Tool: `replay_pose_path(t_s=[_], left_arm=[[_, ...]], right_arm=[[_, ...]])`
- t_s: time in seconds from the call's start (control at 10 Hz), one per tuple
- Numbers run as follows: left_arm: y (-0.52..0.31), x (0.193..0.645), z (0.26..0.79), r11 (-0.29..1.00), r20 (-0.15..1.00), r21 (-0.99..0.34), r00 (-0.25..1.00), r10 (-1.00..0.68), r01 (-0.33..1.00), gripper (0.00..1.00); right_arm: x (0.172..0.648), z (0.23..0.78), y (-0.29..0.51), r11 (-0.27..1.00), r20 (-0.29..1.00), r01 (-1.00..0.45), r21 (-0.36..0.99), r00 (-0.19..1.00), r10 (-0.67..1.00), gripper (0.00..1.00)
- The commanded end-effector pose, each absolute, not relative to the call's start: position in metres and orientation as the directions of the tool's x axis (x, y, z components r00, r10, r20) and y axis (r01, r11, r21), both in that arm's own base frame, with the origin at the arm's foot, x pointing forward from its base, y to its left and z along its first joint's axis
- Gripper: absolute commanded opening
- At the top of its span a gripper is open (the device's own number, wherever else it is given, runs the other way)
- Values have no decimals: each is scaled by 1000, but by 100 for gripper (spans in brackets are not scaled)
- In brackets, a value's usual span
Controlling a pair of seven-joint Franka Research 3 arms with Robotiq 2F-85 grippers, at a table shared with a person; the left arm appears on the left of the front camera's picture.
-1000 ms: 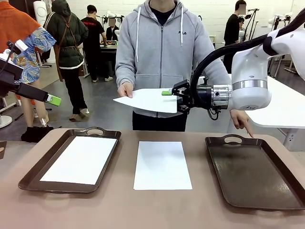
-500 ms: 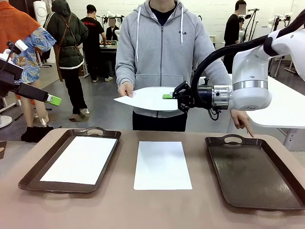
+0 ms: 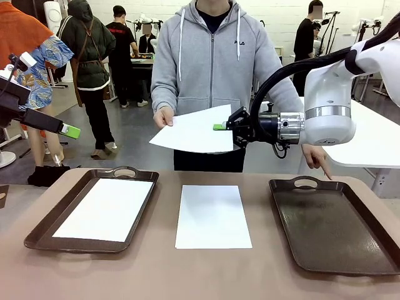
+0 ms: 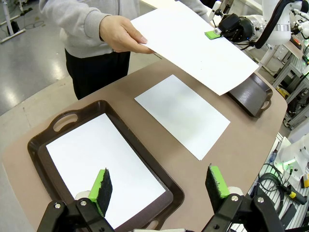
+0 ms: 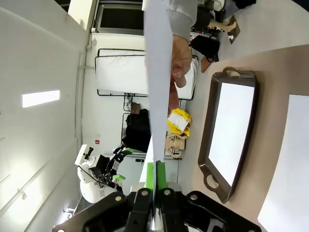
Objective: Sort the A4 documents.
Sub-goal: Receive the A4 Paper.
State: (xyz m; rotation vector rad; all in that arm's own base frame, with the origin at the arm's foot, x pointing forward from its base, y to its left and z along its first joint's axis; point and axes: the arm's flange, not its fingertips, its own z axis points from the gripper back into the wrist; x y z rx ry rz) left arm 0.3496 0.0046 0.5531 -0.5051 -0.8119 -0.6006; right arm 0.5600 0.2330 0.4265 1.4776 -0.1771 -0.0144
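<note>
Right gripper (image 3: 219, 127) pinching sheet (image 3: 194, 132), FILA hoodie (image 3: 212, 62)

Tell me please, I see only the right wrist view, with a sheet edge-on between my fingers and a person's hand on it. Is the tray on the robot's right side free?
Observer: Yes. In the front view the right tray holds no paper, so the held sheet could probably go there.
Operator: Does the person show me where to put it?
Observer: The person's free hand points a finger down, close to that tray's handle.
Operator: And what about the left gripper?
Observer: The left gripper is open and hangs above the left tray.
</note>
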Motion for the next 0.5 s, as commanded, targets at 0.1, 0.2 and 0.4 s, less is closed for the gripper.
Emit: replay_pose_path(t_s=[0.1, 0.2, 0.4], left_arm=[[5, 350, 553, 724, 788, -183, 539, -296, 665, 100], [5, 350, 553, 724, 788, -183, 539, -296, 665, 100], [5, 350, 553, 724, 788, -183, 539, -296, 665, 100]], right_arm=[[561, 426, 232, 101, 110, -98, 990, 986, -125, 0], [561, 426, 232, 101, 110, -98, 990, 986, -125, 0], [561, 426, 232, 101, 110, -98, 990, 986, -125, 0]])
